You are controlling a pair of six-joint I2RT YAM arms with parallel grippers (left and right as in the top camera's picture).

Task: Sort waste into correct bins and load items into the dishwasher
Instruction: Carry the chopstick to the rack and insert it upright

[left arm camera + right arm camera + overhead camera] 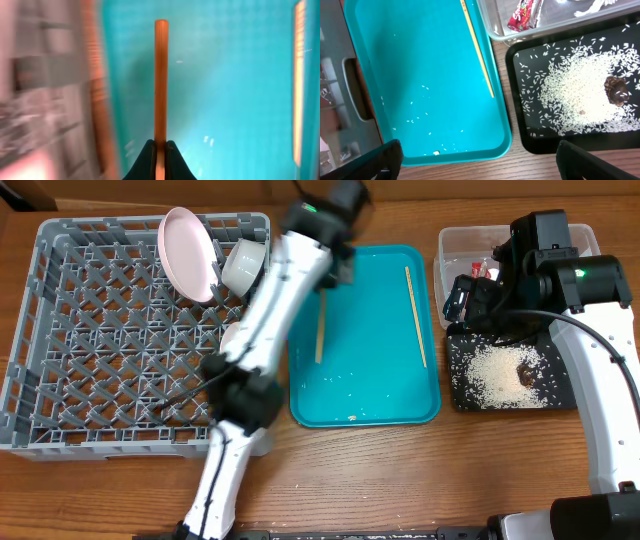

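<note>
Dish rack: far left, pink plate propped near its back wall.
Teal tray: centre, one chopstick lying along its right side.
Black tray: right, holding rice scraps.
Right gripper: jaws wide apart, empty.
Left gripper: clamped on second chopstick, possibly lifted off the teal tray; the view is blurred.

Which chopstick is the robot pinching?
The chopstick nearer the grey rack, clamped in the left gripper. The other chopstick lies loose at the opposite side of the teal tray.
</note>
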